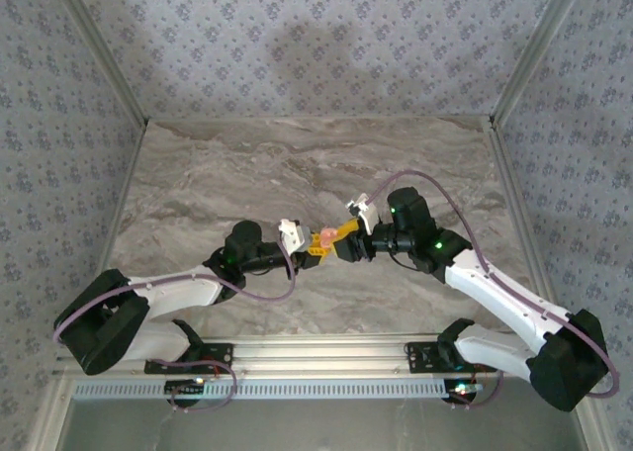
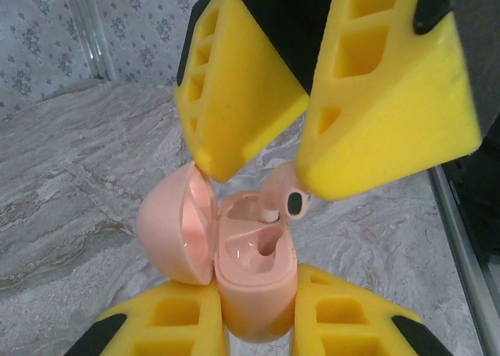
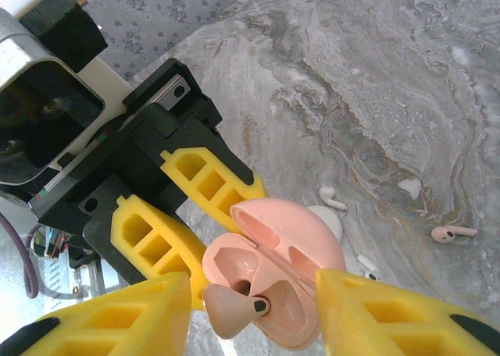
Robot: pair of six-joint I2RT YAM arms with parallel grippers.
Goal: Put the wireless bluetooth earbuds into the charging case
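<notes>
The pink charging case (image 2: 254,286) stands upright with its lid (image 2: 173,227) swung open, and my left gripper (image 2: 258,313) is shut on its body. One pink earbud (image 3: 230,309) sits with its stem down in a slot of the case (image 3: 273,286). In the left wrist view this earbud (image 2: 283,190) is at the far slot, under the right gripper (image 2: 266,176). My right gripper (image 3: 251,293) is open around it, the earbud next to one finger and well apart from the other. Both grippers meet over the table's middle, at the case (image 1: 324,237).
Loose earbuds lie on the marble beyond the case: a white one (image 3: 332,198), another white one (image 3: 367,264) and a pink one (image 3: 453,233). A white rounded case (image 3: 328,219) sits just behind the pink lid. Patterned walls and metal rails border the table (image 1: 297,164).
</notes>
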